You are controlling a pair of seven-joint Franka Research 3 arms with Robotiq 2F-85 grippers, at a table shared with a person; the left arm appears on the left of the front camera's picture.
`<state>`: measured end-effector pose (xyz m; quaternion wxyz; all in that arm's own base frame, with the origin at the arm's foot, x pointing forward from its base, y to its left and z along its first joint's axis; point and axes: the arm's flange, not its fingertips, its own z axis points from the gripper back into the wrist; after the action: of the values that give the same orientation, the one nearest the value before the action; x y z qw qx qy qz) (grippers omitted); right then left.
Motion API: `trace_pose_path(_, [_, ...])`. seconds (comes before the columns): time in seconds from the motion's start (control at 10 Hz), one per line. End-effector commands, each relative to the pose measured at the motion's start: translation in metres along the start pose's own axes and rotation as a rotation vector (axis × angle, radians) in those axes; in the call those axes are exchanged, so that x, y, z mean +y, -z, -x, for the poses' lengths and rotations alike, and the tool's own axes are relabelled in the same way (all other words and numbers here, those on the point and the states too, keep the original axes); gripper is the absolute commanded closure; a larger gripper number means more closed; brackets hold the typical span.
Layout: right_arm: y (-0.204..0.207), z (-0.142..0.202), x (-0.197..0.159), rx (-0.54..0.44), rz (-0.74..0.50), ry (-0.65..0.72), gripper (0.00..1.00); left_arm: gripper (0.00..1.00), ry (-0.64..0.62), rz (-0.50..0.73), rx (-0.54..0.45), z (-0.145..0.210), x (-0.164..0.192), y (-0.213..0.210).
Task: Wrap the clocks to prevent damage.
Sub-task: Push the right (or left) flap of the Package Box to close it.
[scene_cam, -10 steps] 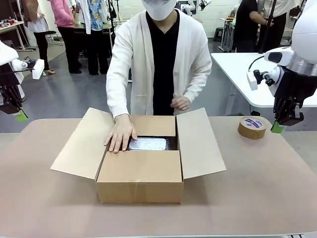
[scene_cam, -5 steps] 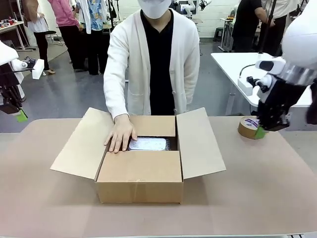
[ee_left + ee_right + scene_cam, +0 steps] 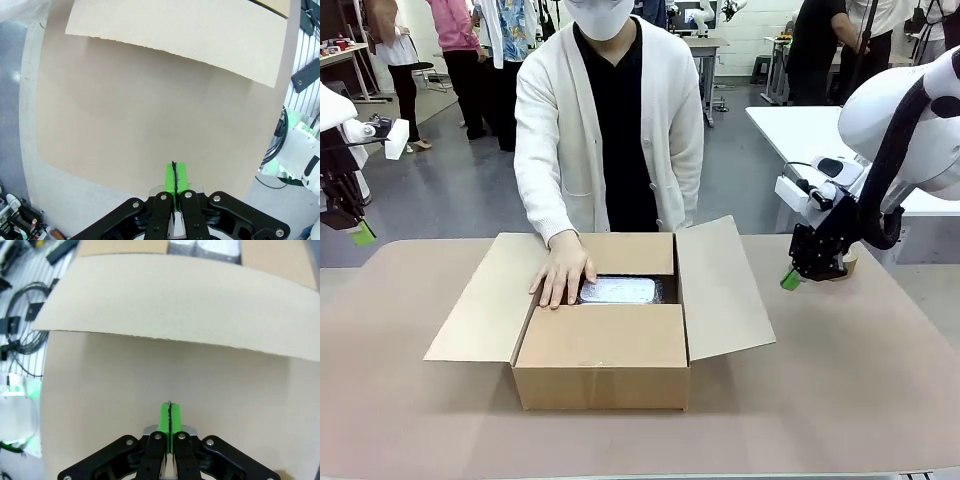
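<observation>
Cardboard box [image 3: 600, 350] stands open on the middle of the tabletop [image 3: 840, 380] in the front view. A silvery wrapped clock [image 3: 618, 290] lies inside toward the far wall, and the person's hand [image 3: 563, 272] rests flat at its left end. The right pincer [image 3: 790, 280] hangs low just past the box's right flap [image 3: 725, 290], well apart from the clock. The left pincer [image 3: 362, 236] hovers off the tabletop's far left edge. In the left wrist view, the pincer's green pads [image 3: 175, 175] are pressed together on nothing, above bare tabletop, with a flap [image 3: 175, 40] ahead. In the right wrist view, the closed, empty pincer [image 3: 170, 416] faces a flap [image 3: 175, 300], and the clock [image 3: 205, 247] lies beyond it inside the box.
</observation>
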<state>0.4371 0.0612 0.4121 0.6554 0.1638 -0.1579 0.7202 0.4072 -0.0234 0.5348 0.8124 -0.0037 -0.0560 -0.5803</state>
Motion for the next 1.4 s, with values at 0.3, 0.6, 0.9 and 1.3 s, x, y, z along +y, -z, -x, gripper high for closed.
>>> trace_pose_path(0.3, [0.002,-0.001,0.003,0.004,-0.014,-0.038,0.99,1.00,-0.020,-0.004,-0.009,-0.001,-0.002,0.000])
trace_pose_path(0.6, [0.014,0.009,-0.002,-0.203,-0.103,-0.085,0.99,1.00,-0.020,-0.004,-0.009,-0.001,-0.002,0.000])
trace_pose_path(0.9, [0.036,0.016,-0.013,-0.464,-0.011,-0.047,0.99,1.00,-0.020,-0.004,-0.009,-0.001,-0.002,0.000])
trace_pose_path(1.3, [0.069,0.027,-0.019,-0.476,0.049,0.055,0.99,1.00,-0.020,-0.004,-0.009,-0.001,-0.002,0.000])
